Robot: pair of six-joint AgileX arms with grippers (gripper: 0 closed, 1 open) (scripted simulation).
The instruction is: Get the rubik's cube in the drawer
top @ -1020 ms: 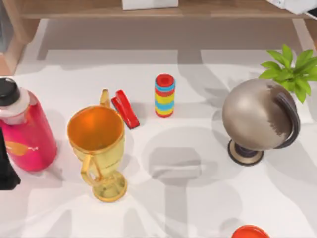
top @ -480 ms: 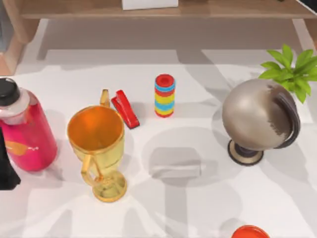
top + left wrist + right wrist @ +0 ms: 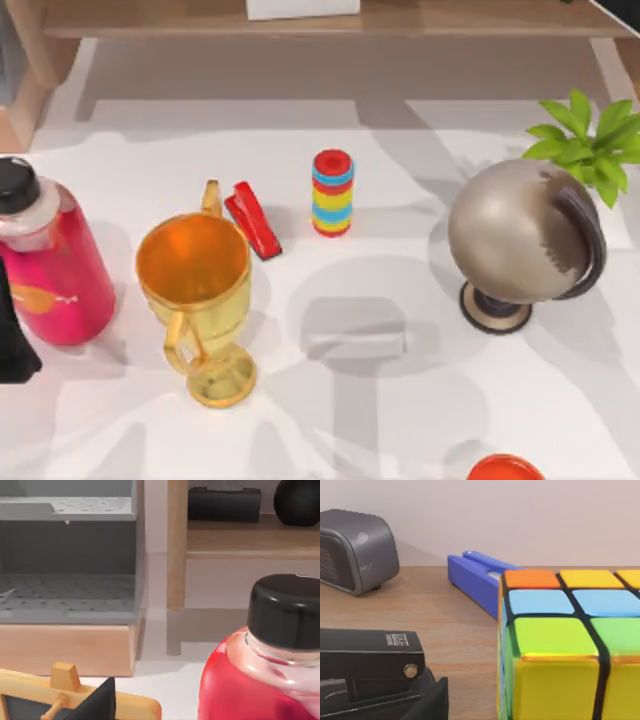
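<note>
We work in a rendered office-like room: a white tabletop (image 3: 400,420) carrying a stapler (image 3: 252,219), globe (image 3: 520,245) and wooden shelf (image 3: 460,625).

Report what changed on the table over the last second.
The right arm's pale part at the top view's upper right corner drew back toward the edge. The golden trophy cup, red stapler, striped ring stack, grey globe and pink bottle stayed put.

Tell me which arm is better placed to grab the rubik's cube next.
Right, probably: the rubik's cube sits close in front of its wrist camera on a wooden shelf, while the left wrist view faces a red bottle.
</note>
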